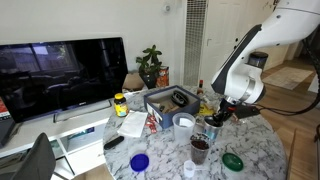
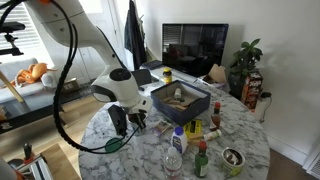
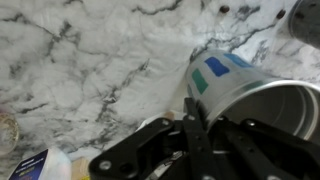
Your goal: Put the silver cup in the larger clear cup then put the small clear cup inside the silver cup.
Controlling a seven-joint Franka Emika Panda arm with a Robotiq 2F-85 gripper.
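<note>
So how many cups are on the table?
4: a large clear cup near the table's middle, a small dark cup in front of it, a silver cup by the gripper, a small clear cup near the table's front edge. Clutter may hide others.

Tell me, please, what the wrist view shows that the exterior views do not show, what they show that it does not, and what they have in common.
Only the wrist view: the blue and green patches on the wall of the silver cup, and its grey inside, seen from close. Only an exterior view: the television, the plant and the larger clear cup, standing upright. Both: the marble table and the gripper; it is nearly shut.
</note>
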